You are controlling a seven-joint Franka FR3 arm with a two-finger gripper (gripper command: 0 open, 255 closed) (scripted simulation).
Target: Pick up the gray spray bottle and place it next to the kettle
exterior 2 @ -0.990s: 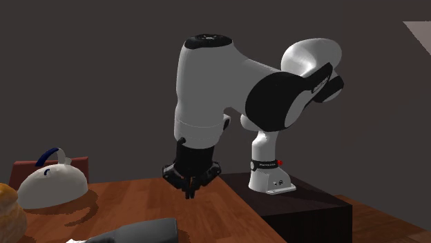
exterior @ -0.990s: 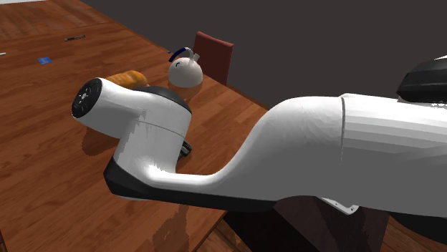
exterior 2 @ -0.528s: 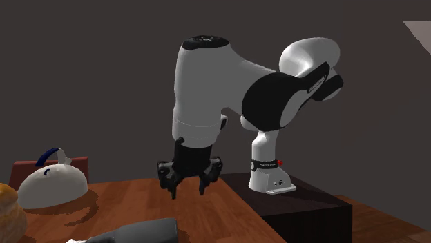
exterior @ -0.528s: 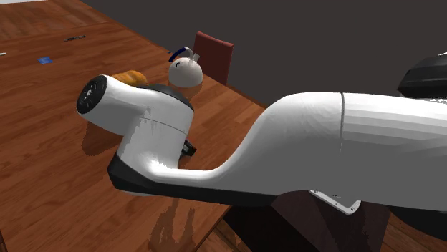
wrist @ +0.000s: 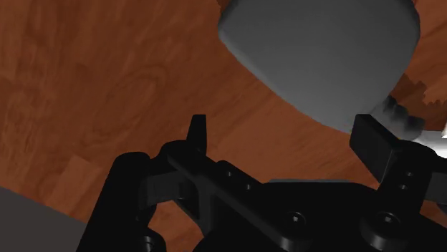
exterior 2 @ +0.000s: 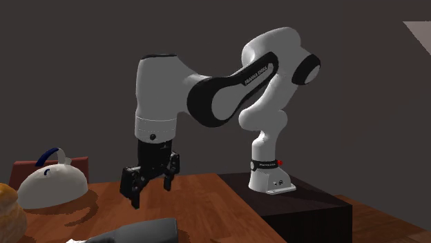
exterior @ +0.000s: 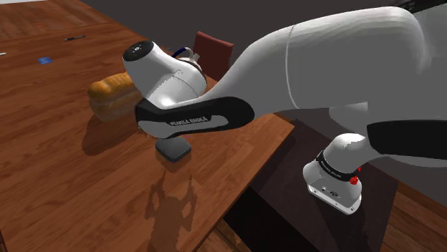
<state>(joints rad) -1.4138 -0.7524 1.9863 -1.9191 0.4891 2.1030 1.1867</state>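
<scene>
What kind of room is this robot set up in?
Probably a home dining area: there is a long wooden table, a reddish chair at its edge, and a kettle and a loaf of bread on the tabletop.

Wood table [exterior: 50, 187]: gray spray bottle [exterior: 174, 148], kettle [exterior 2: 52, 185], loaf [exterior: 111, 97] (brown).

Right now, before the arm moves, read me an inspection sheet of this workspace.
Surface: brown wooden table.
Job's things: gray spray bottle lying on the table, untouched; white kettle with a blue handle, upright, apart from the bottle.
Clutter: bread loaf; small blue item and thin dark item at the far end.
Grippers: claw open, empty, hanging over the table by the bottle.
Cables: nothing seen.
Surroundings: reddish chair behind the kettle; dark stand; dark wall.
</scene>
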